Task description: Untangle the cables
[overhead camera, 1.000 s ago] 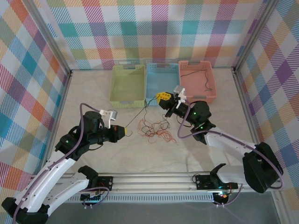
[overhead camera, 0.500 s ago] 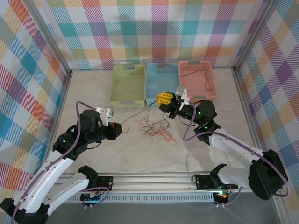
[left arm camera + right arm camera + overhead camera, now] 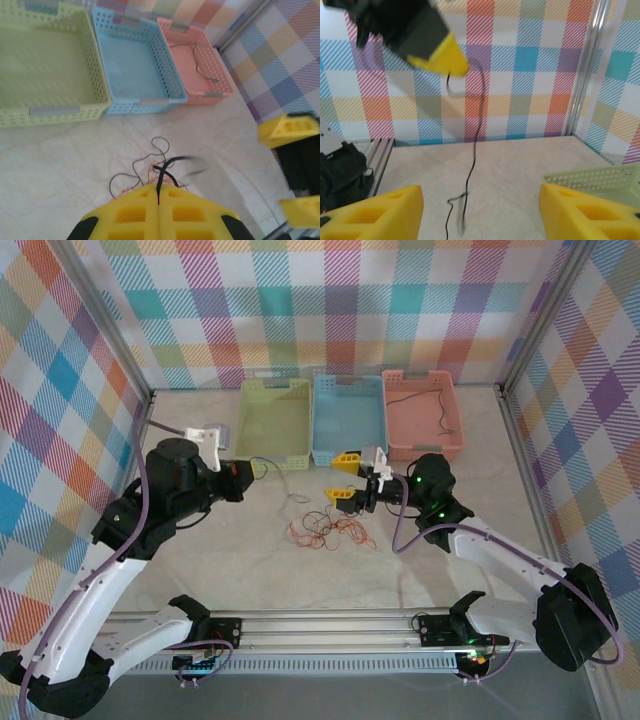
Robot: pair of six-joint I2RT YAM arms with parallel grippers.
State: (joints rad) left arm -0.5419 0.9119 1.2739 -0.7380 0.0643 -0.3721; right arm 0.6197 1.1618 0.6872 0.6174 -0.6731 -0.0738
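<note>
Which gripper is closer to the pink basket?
Right. The right gripper, open, sits just front-left of the pink basket; the left gripper, pinching a cable, is farther left, by the green basket.

A green basket (image 3: 272,425), blue basket (image 3: 348,418) and pink basket (image 3: 415,425) sit side by side on the table (image 3: 250,560).

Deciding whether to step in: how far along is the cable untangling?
Done: one dark cable lies in the pink basket. In hand: the left gripper is shut on a black cable trailing to the table; the right gripper is open. Left: the orange-red and dark tangle on the table.
</note>
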